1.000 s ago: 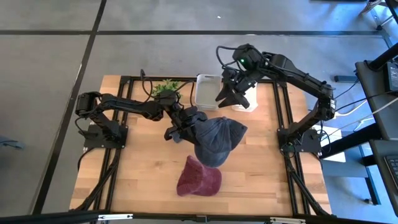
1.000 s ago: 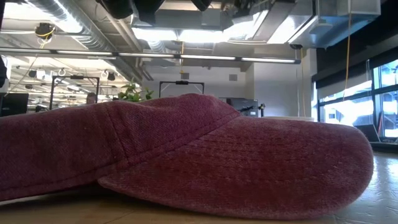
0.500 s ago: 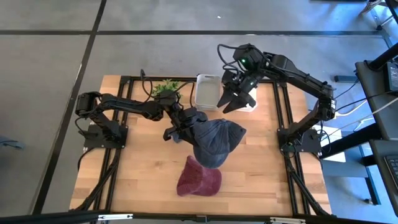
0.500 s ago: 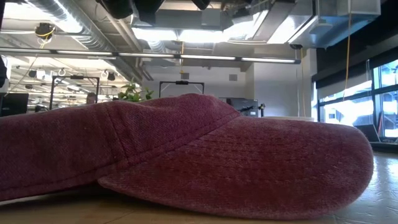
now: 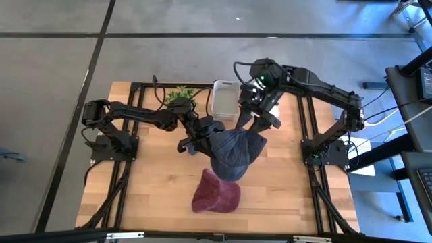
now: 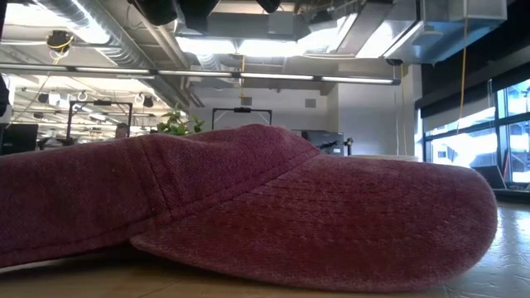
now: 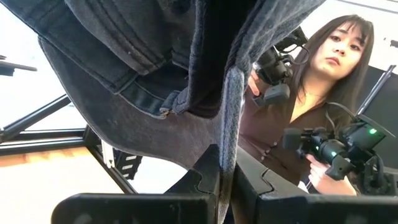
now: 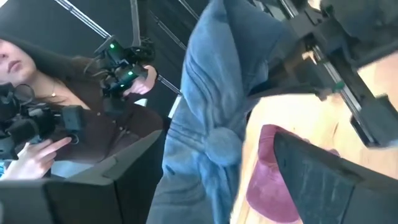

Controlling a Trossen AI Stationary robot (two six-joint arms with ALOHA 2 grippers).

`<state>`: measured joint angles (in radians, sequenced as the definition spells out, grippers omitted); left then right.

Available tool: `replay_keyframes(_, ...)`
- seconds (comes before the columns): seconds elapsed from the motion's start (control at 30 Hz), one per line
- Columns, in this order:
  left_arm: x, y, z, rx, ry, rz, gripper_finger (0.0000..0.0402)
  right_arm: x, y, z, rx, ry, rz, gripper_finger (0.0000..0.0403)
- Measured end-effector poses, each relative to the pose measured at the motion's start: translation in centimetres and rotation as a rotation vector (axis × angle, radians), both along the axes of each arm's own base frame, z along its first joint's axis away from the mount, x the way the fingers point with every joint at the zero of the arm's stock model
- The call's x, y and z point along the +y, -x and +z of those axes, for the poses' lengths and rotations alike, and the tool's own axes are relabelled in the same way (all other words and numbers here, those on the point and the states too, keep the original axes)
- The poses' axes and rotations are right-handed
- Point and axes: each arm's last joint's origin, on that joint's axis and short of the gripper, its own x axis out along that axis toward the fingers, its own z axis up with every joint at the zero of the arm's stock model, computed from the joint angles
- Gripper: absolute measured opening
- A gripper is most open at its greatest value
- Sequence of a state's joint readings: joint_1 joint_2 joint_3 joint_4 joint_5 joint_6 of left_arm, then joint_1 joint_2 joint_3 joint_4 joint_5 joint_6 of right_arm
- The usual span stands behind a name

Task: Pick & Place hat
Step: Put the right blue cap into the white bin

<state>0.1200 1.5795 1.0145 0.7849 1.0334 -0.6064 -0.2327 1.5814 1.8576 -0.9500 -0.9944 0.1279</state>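
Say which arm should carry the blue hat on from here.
Right. The left gripper is shut on the blue hat and holds it up. The right gripper is open at the hat's far edge, gripping nothing.

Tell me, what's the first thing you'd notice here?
A blue hat hangs over the middle of the wooden table, pinched in the left gripper, while the right gripper reaches open toward its far side. A red hat lies on the table nearer the front edge.

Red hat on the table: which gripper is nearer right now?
Left, slightly. The left gripper is shut on the blue hat, up and left of the red hat. The right gripper is open, farther back at the blue hat's far edge.
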Motion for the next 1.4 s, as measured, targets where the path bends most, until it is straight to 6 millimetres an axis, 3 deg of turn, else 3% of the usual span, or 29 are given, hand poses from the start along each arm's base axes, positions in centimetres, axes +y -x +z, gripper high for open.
replay_keyframes(0.2, 0.0, 0.0, 0.0, -0.001, 0.002, 0.011, 0.0012, 0.3, -0.2, 0.1, 0.0, -0.004, -0.009, 0.0247)
replay_keyframes(0.63, 0.0, 0.0, 0.0, 0.005, 0.008, 0.014, 0.0015, 0.2, -0.2, 0.1, 0.001, 0.001, -0.011, 0.0047)
replay_keyframes(1.07, 0.0, 0.0, 0.1, 0.005, 0.013, 0.019, 0.0045, 0.2, 0.0, 0.4, -0.018, 0.005, -0.012, 0.0046)
replay_keyframes(1.23, 0.4, 0.2, 0.6, -0.019, 0.029, -0.004, 0.0081, 0.3, 0.7, 1.9, -0.059, 0.024, -0.009, 0.0046)
replay_keyframes(1.4, 2.1, 1.2, 1.3, -0.021, 0.024, -0.044, 0.0108, 0.6, 2.2, 3.5, -0.046, 0.041, 0.001, 0.0046)
